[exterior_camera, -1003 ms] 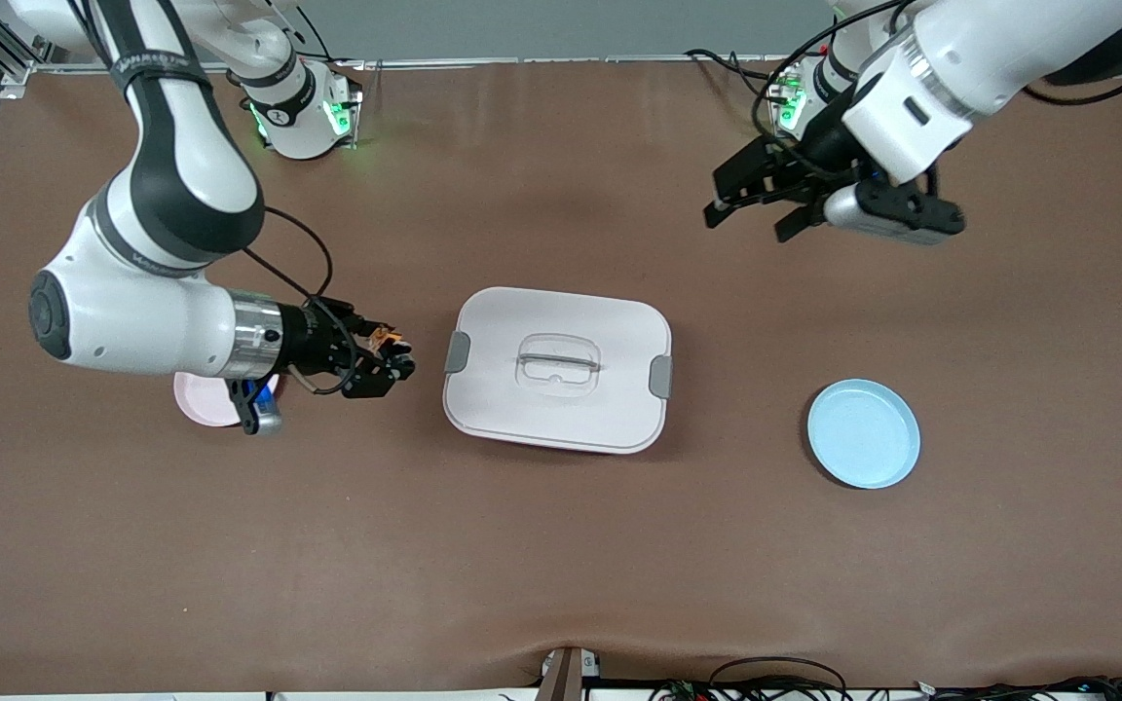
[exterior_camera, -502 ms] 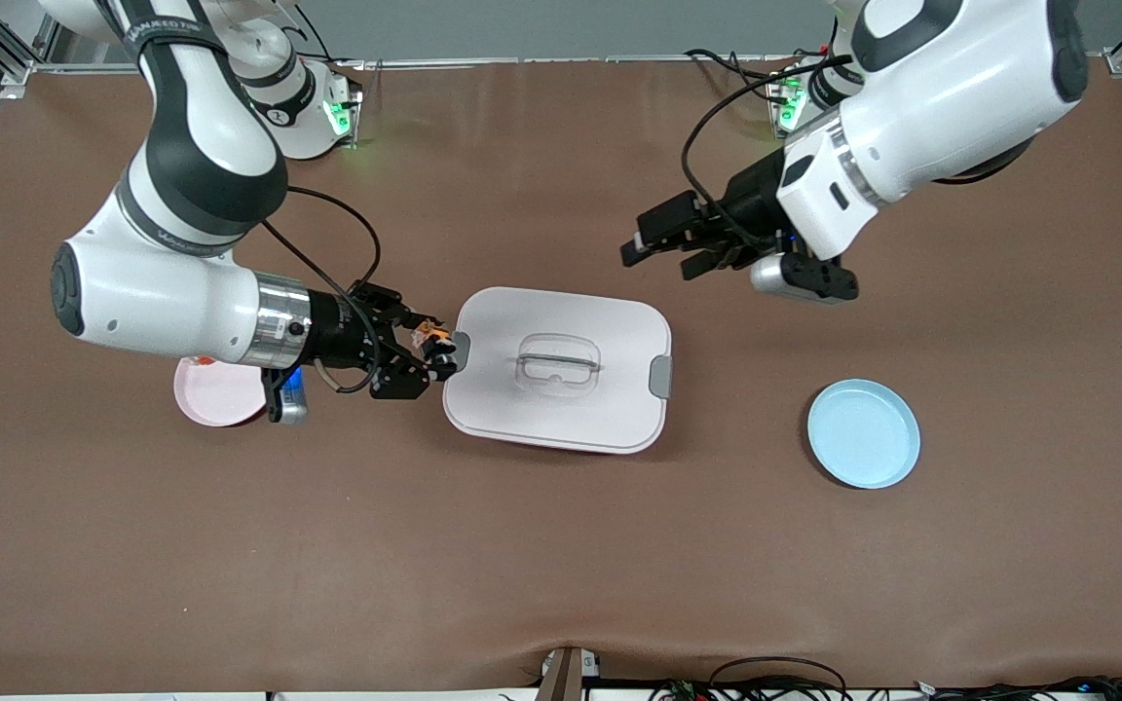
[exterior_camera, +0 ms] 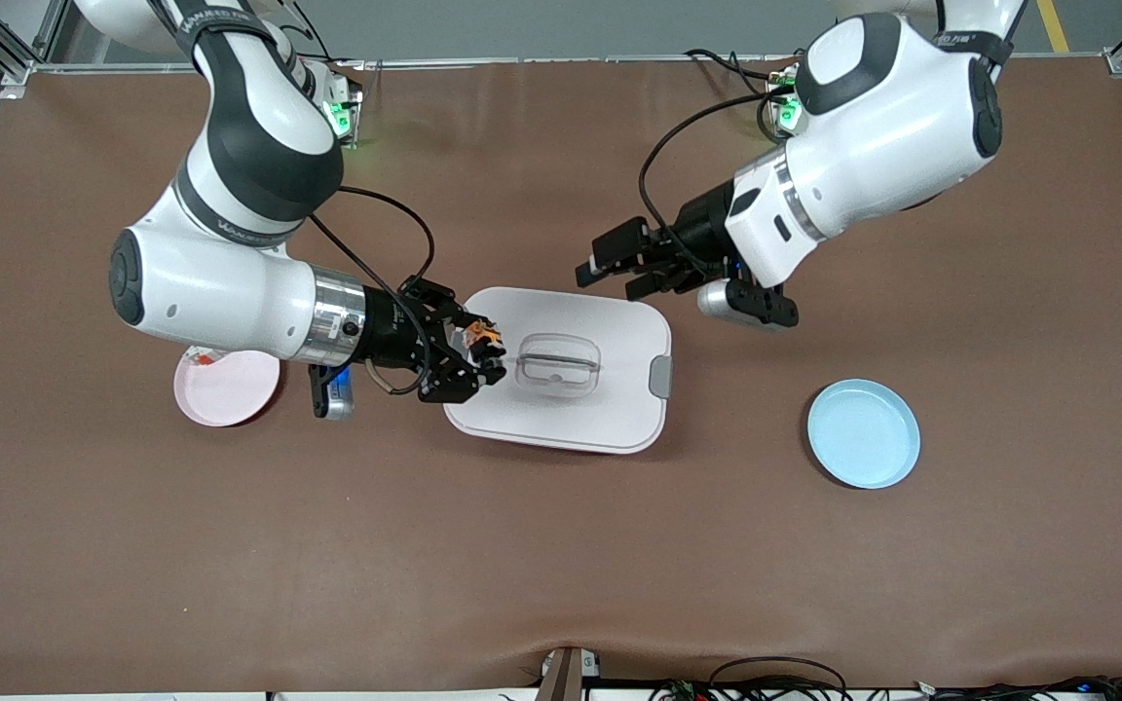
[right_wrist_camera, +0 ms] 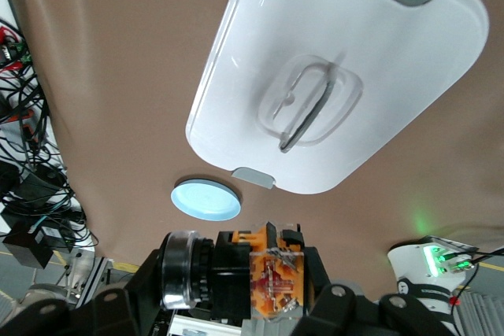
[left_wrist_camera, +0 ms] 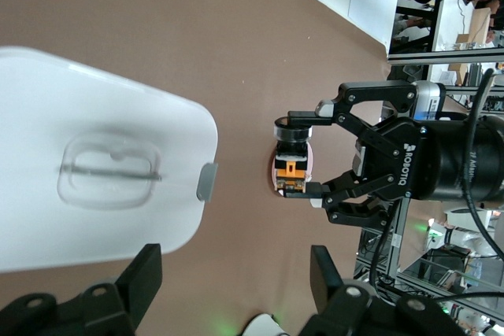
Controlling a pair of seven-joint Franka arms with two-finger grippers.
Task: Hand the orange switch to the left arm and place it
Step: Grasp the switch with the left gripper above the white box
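Right now I have the right gripper [exterior_camera: 485, 354] clamped on the orange switch [exterior_camera: 479, 340], carrying it in the air over the box [exterior_camera: 610, 409] at the end toward the right arm, just short of the recessed handle [exterior_camera: 558, 363]. My left gripper [exterior_camera: 617, 271] hangs with its fingers apart over the table beside the box's edge farthest from the front camera, facing the switch; in the left wrist view the switch [left_wrist_camera: 290, 164] shows squarely between the right arm's black fingers [left_wrist_camera: 311, 119]. I judge this the handover step: the carry is under way and the pass not yet made. Next I would bring the two grippers together above the lid, staying clear of the lid and its grey clip [exterior_camera: 660, 377], close the left fingers on the switch's free part, and only then release the right. The table [exterior_camera: 561, 545] is covered in a brown mat, slightly wrinkled at the front edge. A pink plate [exterior_camera: 235, 394] sits under the right arm, a blue plate [exterior_camera: 863, 434] toward the left arm's end
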